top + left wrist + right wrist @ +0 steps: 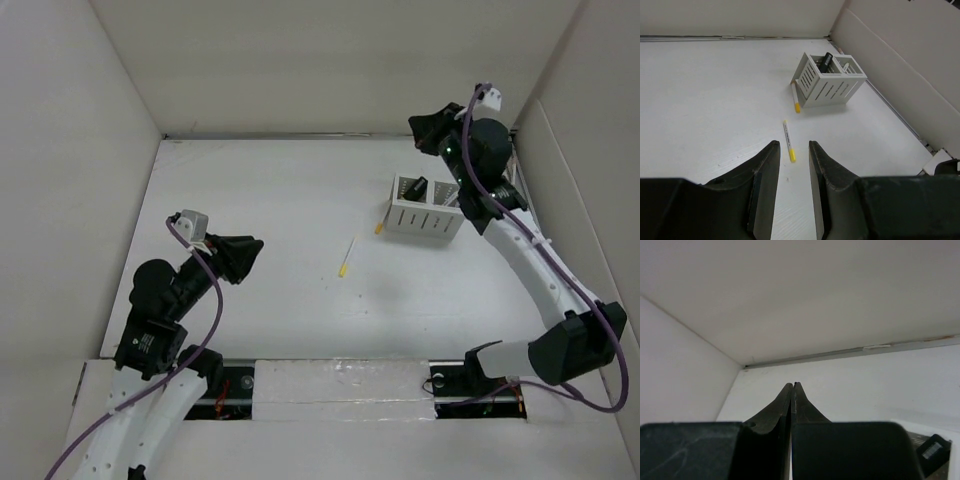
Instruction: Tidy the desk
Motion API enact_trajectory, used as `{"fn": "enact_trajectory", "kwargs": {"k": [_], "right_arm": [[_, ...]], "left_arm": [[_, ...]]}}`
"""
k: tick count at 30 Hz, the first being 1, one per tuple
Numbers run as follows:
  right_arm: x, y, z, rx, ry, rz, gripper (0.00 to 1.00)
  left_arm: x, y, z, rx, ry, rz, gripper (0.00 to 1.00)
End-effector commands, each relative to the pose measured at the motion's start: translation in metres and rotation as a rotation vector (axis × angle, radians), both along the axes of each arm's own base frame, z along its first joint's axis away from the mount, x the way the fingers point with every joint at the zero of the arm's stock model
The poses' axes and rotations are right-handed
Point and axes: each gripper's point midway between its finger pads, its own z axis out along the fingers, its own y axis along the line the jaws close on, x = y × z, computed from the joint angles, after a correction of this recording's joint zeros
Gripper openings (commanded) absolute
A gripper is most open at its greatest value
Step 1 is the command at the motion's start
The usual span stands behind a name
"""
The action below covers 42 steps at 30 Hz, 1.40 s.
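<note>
**A:** L gripper (793,144)?
**B:** Narrow gap, empty, nr desk (280,190) left edge.
**A:** Desk itself?
**B:** Flat btw white walls (90,150). Pen (347,258) mid-desk; 2nd pen (381,225) just beside pen holder (425,218), nr right edge. R gripper (792,385) pinched closed, empty, above far-right corner.

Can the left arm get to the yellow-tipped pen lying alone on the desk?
Probably yes. The pen lies on bare desk just ahead of the left gripper, whose jaws stand open, with nothing in the way.
</note>
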Motion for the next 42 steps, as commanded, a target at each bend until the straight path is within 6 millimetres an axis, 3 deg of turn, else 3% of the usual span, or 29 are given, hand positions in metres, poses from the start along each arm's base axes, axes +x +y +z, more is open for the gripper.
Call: {"fn": "enact_trajectory", "kwargs": {"k": [1,2,3,5,6,10,13,15,19,22,25,28,31,39,41,42], "right_arm": [[-0.023,0.033,-0.021,-0.088,0.026,0.034,0.00],[-0.036,0.055,-0.026,-0.093,0.026,0.055,0.00],[-0.041,0.064,-0.034,-0.100,0.042,0.062,0.00],[-0.043,0.081,-0.062,-0.117,0.089,0.087,0.00],[-0.037,0.091,-0.085,-0.143,0.134,0.097,0.01],[-0.007,0.089,-0.149,-0.190,0.301,-0.022,0.08],[-0.011,0.098,-0.189,-0.213,0.403,0.021,0.18],[-0.023,0.101,-0.216,-0.243,0.451,0.024,0.21],[-0.054,0.110,-0.255,-0.266,0.545,0.031,0.41],[-0.080,0.102,-0.288,-0.338,0.623,-0.015,0.50],[-0.103,0.099,-0.321,-0.386,0.686,-0.003,0.51],[-0.119,0.110,-0.346,-0.394,0.730,0.047,0.51],[-0.118,0.117,-0.369,-0.417,0.773,0.061,0.54],[-0.094,0.129,-0.383,-0.423,0.776,0.030,0.54],[-0.093,0.124,-0.388,-0.439,0.782,0.002,0.51],[-0.094,0.122,-0.385,-0.436,0.780,-0.008,0.43]], "left_arm": [[-0.003,0.005,0.022,-0.030,-0.068,0.025,0.26],[-0.002,0.006,0.021,-0.029,-0.065,0.032,0.26],[-0.002,0.007,0.022,-0.031,-0.066,0.037,0.26],[-0.003,0.007,0.023,-0.034,-0.068,0.037,0.26],[-0.004,0.007,0.024,-0.036,-0.071,0.034,0.26],[-0.008,0.006,0.027,-0.037,-0.083,0.020,0.25],[-0.011,0.006,0.029,-0.044,-0.100,0.014,0.25],[-0.013,0.006,0.031,-0.047,-0.108,0.011,0.25],[-0.018,0.006,0.036,-0.053,-0.127,-0.005,0.25],[-0.022,0.007,0.038,-0.060,-0.141,-0.005,0.26],[-0.025,0.007,0.042,-0.066,-0.157,-0.011,0.26],[-0.026,0.008,0.042,-0.069,-0.160,-0.008,0.26],[-0.024,0.007,0.041,-0.065,-0.158,-0.014,0.26],[-0.024,0.004,0.039,-0.062,-0.149,-0.030,0.26],[-0.025,0.005,0.040,-0.065,-0.153,-0.028,0.26],[-0.025,0.004,0.040,-0.066,-0.156,-0.030,0.26]]}}
